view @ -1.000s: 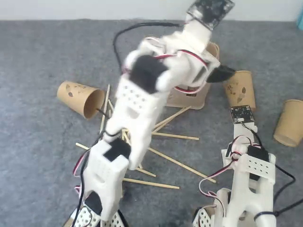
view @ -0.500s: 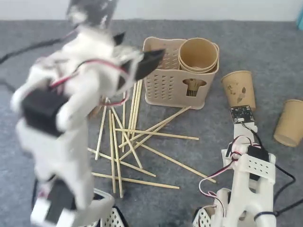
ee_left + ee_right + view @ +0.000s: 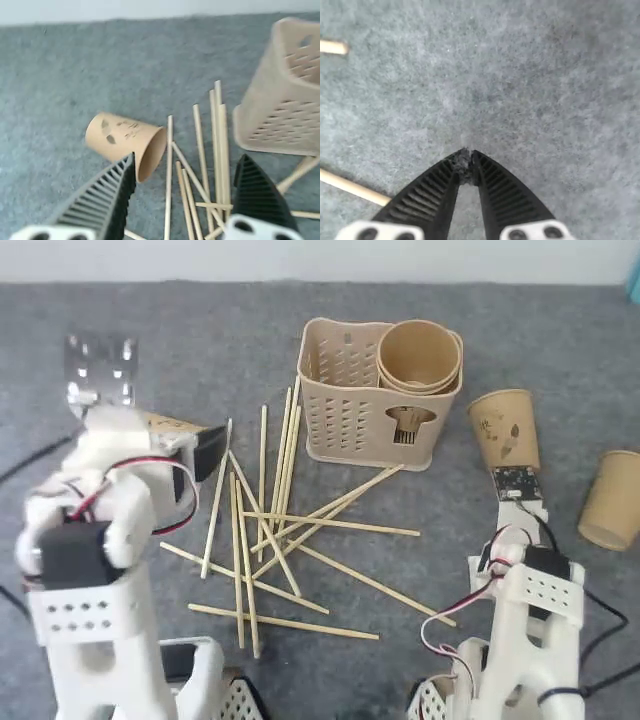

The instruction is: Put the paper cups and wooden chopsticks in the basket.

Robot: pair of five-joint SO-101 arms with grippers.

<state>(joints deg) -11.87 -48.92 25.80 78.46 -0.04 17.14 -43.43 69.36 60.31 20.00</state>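
Observation:
A paper cup lies on its side on the grey carpet, its mouth toward the scattered wooden chopsticks. My left gripper hangs open well above and beside it, holding nothing; in the high view the left arm hides most of that cup. The beige basket holds stacked paper cups. To its right, one more cup lies on its side and another cup lies farther right. My right gripper is shut and empty, pointing down at bare carpet near a chopstick.
The right arm's base stands at the front right, the left arm's base at the front left. Chopsticks lie between the fallen cup and the basket wall. A pale wall edges the carpet at the back.
The left arm has swung from over the basket to the left and now hangs by the fallen cup. The right arm has not moved.

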